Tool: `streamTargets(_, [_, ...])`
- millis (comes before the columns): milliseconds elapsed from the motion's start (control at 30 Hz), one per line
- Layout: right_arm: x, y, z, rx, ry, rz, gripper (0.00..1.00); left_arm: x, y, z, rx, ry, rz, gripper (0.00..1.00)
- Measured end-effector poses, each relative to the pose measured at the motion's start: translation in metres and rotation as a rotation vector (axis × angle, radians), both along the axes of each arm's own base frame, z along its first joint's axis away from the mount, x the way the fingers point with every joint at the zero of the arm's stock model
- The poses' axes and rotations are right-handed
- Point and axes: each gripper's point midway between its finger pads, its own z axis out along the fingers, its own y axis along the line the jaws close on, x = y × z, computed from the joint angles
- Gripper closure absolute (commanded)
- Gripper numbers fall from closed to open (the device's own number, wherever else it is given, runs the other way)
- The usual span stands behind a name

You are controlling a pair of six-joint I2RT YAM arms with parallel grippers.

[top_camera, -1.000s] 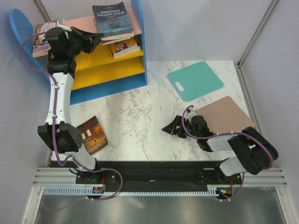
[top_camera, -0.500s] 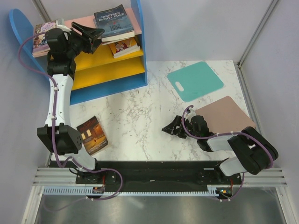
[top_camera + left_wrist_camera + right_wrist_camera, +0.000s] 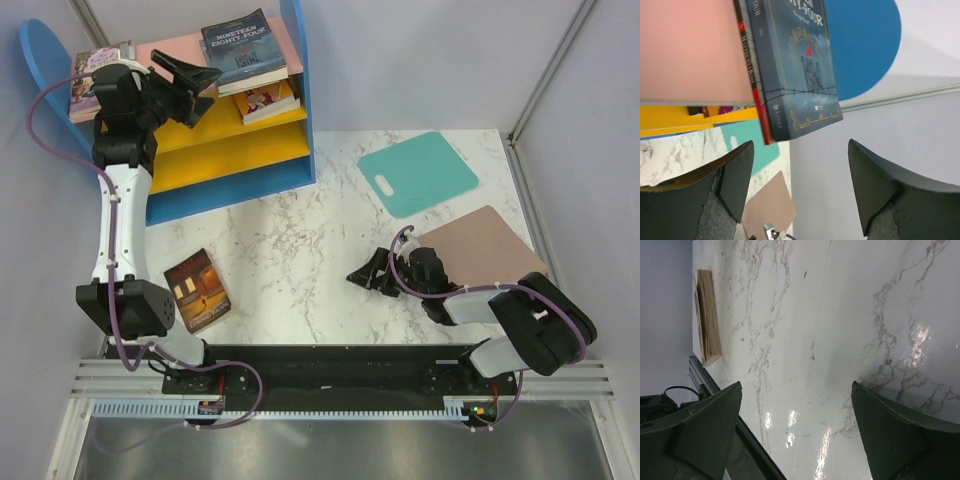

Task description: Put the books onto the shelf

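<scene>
The shelf [image 3: 225, 150] stands at the back left, with blue sides, a pink top board [image 3: 690, 50] and yellow lower boards. The navy "Nineteen Eighty-Four" book [image 3: 240, 45] lies on the pink top over a dark red book [image 3: 752, 75], and its corner overhangs the board's edge. A purple-yellow book [image 3: 90, 85] lies at the top's left end. Another book [image 3: 265, 100] rests on the upper yellow board. A brown-orange book [image 3: 197, 290] lies on the table by the left arm. My left gripper [image 3: 203, 85] is open just left of the navy book [image 3: 800, 65], holding nothing. My right gripper [image 3: 365, 272] is open low over the marble.
A teal mat with a handle hole [image 3: 418, 172] and a pinkish-brown flat mat [image 3: 485, 245] lie on the right half of the table. The right arm rests over the pinkish mat's near corner. The brown-orange book's page edge [image 3: 707, 317] shows far ahead of the right fingers.
My left gripper has opened beside the navy book, which still lies on the pink top. The gripper has drawn back slightly. The right arm has not moved.
</scene>
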Motion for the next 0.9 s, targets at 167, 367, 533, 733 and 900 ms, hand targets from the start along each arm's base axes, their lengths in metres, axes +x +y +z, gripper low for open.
streamTargets(167, [-0.002, -0.001, 0.0, -0.014, 0.004, 0.004, 0.02, -0.035, 0.003, -0.027, 0.07, 0.042, 0.023, 0.13])
streamTargets(367, [0.003, 0.015, 0.004, -0.141, -0.015, 0.039, 0.02, -0.119, 0.008, -0.093, 0.189, 0.109, 0.068, 0.12])
streamTargets(533, [0.009, 0.076, 0.034, -0.203, -0.102, 0.15, 0.02, -0.166, 0.022, -0.194, 0.295, 0.293, 0.129, 0.23])
streamTargets(733, [0.0, 0.13, 0.013, -0.29, -0.079, 0.257, 0.02, -0.204, 0.055, -0.312, 0.417, 0.63, 0.246, 0.32])
streamTargets(900, [-0.009, 0.145, -0.004, -0.339, -0.049, 0.311, 0.02, -0.22, 0.091, -0.332, 0.492, 0.735, 0.424, 0.15])
